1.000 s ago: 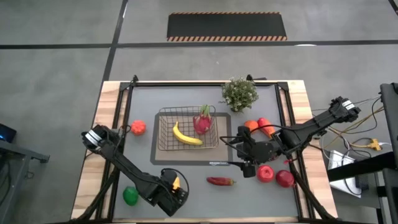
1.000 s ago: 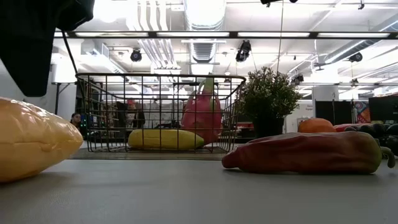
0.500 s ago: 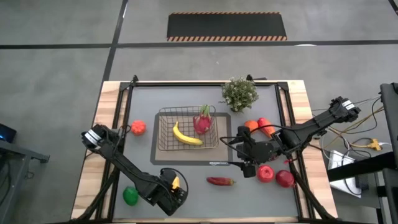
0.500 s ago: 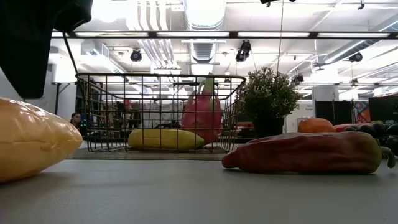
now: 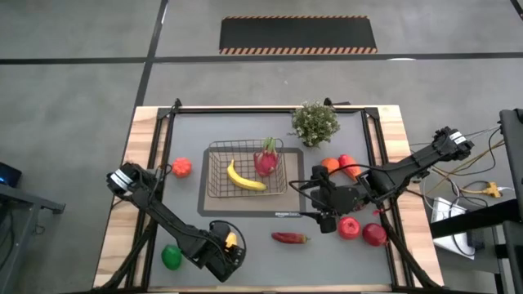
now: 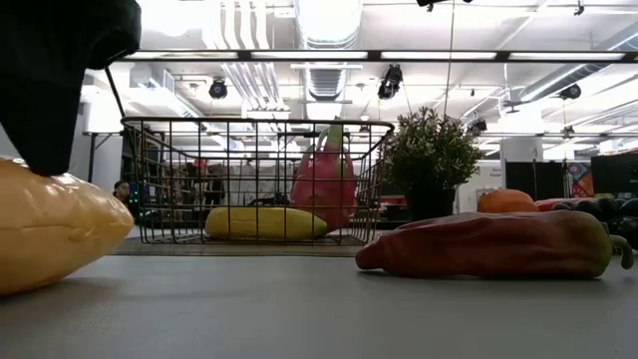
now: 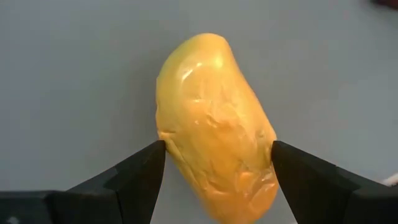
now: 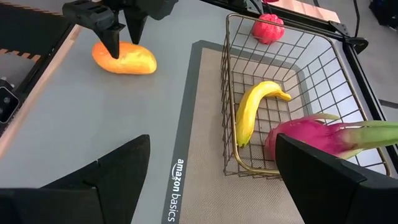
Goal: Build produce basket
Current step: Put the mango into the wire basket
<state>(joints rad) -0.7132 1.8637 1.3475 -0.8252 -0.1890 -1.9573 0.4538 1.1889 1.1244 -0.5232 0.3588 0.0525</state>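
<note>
Your bench [image 5: 155,122] fills the middle of the high view, with a dark mat [image 5: 296,200] laid across its centre. On that mat sits the basket [image 5: 214,181], just left of frame centre, holding the banana [image 5: 244,179] and the dragon fruit [image 5: 265,158]. A potted plant [image 5: 315,122] stands above and right of the basket. Your left hand [image 5: 225,248] is at the lower left of the high view, its fingers [image 7: 134,180] spread wide on either side of the mango [image 7: 216,127] lying on the bench; you can see them flank it, not yet squeezing. Your right hand [image 5: 325,219] waits right of centre, open and holding nothing. To the right of it sit two red apples [image 5: 362,231], and the red pepper [image 5: 289,238] lies at lower centre. The lime [image 5: 171,257] rests at the lower left.
</note>
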